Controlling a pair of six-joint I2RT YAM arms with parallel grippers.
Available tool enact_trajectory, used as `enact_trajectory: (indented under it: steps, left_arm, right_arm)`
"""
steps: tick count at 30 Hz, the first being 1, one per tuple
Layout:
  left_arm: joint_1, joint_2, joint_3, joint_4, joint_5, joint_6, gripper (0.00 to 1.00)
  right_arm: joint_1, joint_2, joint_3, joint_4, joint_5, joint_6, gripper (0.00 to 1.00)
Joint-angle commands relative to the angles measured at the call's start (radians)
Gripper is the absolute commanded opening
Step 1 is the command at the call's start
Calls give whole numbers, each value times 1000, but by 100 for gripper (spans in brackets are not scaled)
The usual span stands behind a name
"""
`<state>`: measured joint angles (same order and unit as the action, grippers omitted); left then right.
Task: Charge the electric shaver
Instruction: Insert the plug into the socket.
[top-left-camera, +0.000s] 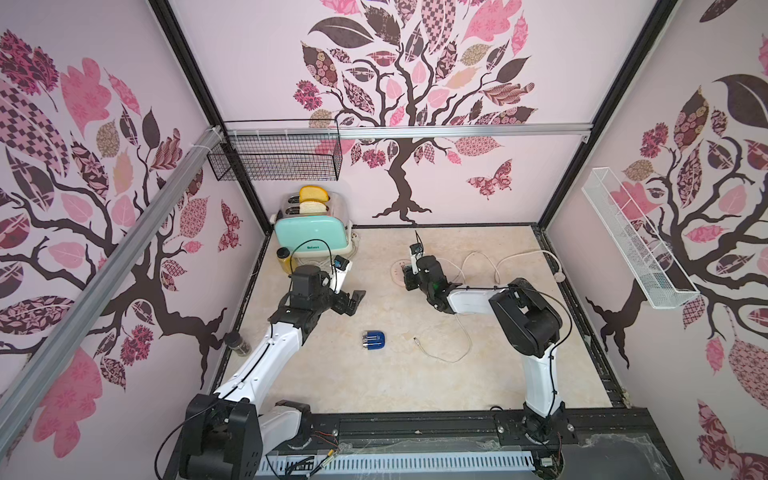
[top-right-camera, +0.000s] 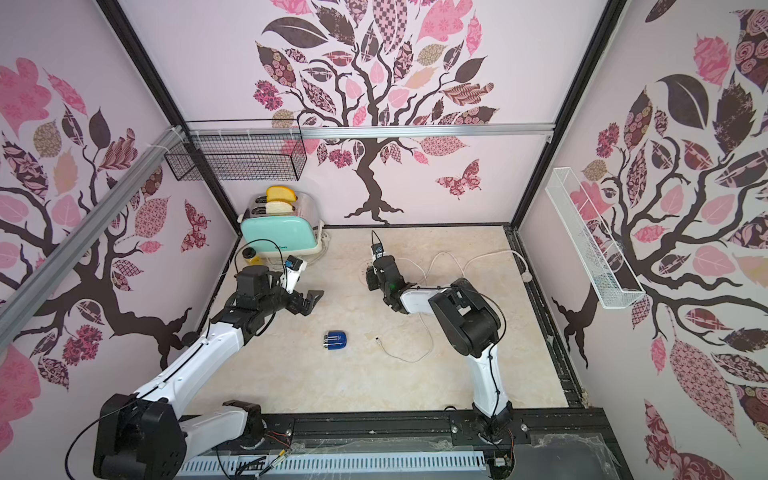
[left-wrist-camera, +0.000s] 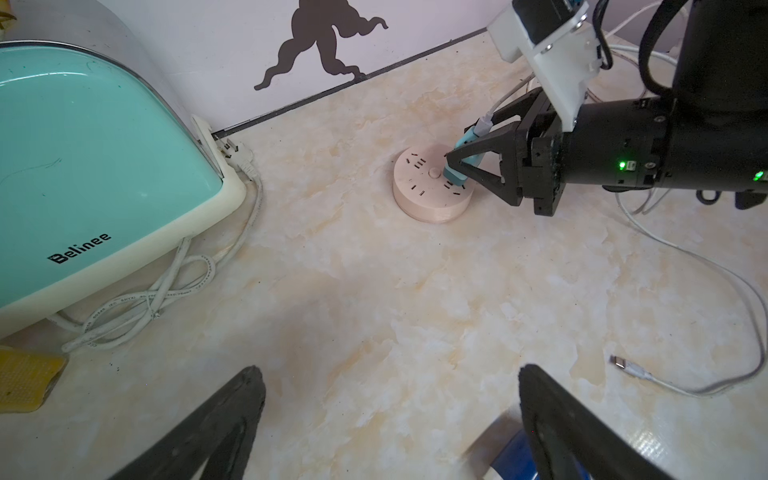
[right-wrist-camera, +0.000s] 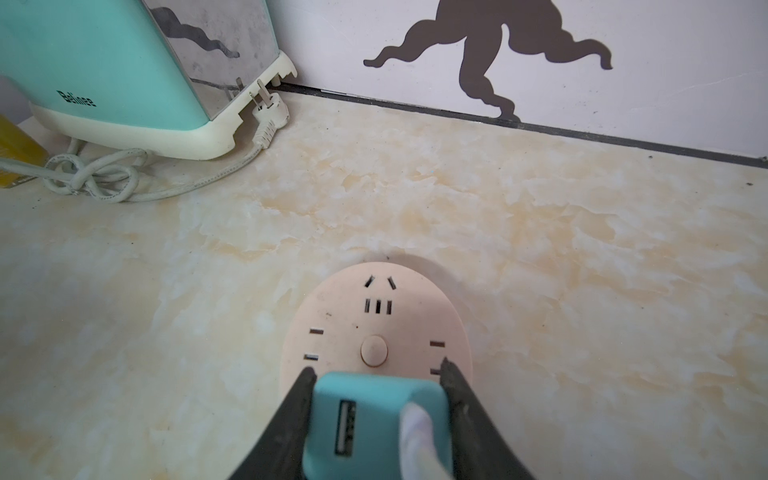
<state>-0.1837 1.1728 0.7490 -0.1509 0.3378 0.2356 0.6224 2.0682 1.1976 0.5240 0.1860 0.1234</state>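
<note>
Charging job, early-to-middle stage: the power end is in hand and the shaver end is not begun. Your right pincer (right-wrist-camera: 377, 374) is clamped on the small teal cube plug adapter (right-wrist-camera: 374, 419), one finger on each side. It holds the adapter tilted, lower end at a socket near the edge of the round pale-pink power strip (left-wrist-camera: 424, 187). The strip sits toward the far side of the cream marbled counter (top-left-camera: 395, 382). Whether the prongs are fully home cannot be told from these views; the tilt suggests they are not. A thin white charging cable (top-left-camera: 449, 357) is already plugged into one of the adapter's two ports, and the other port is bare. The cable's small free connector (top-left-camera: 417, 340) lies loose on the counter, just right of the shaver and not touching it. The small, rounded, dark blue electric shaver (top-left-camera: 375, 341), silver ridged head at one end, lies flat near the middle of the counter. It is nearer than the power strip and held by nothing. Your left pincer (top-left-camera: 351, 302) has its jaws wide apart and empty, and hovers to the left of and beyond the shaver. Left to do, by judgement: seat the adapter square, let go of it, pick up the free connector, and push it into the shaver's port, probably with the shaver steadied.
</note>
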Motion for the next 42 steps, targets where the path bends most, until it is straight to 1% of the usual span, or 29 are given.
enact_trajectory:
  steps: [1,5,13,17,21,25,30,36,38,40,42]
  left_arm:
    - [4,5,12,16,10,-5,98]
    - [3,6,11,13,10,-4,98]
    - [4,10,13,12,10,-2,98]
    - [4,11,12,13,10,-2,98]
    - [4,12,17,11,10,-2,98]
    - [4,17,18,7,9,-3,98]
    - [4,24,22,7,14,-1,98]
    - [4,29,26,4,13,2,98]
    - [5,28,26,5,10,3,98]
    - [4,30,27,3,9,5,98]
    - [4,30,30,-1,6,8,98]
  right_arm:
    - [4,-16,-14,13,-34,-14,0]
    - [3,-6,2,23,-63,-22,0]
    - [3,6,4,5,-54,-36,0]
    - [3,12,3,28,-51,-49,0]
    - [-1,34,47,-20,-35,-52,0]
    - [-3,30,47,-38,-14,-42,0]
    - [-4,26,47,-54,-25,-39,0]
    - [-4,-3,28,-121,-31,10,0]
    - [-3,-24,-5,-117,-32,24,0]
    - [-3,-31,-17,-154,-31,55,0]
    - [-3,-34,-46,-179,-57,93,0]
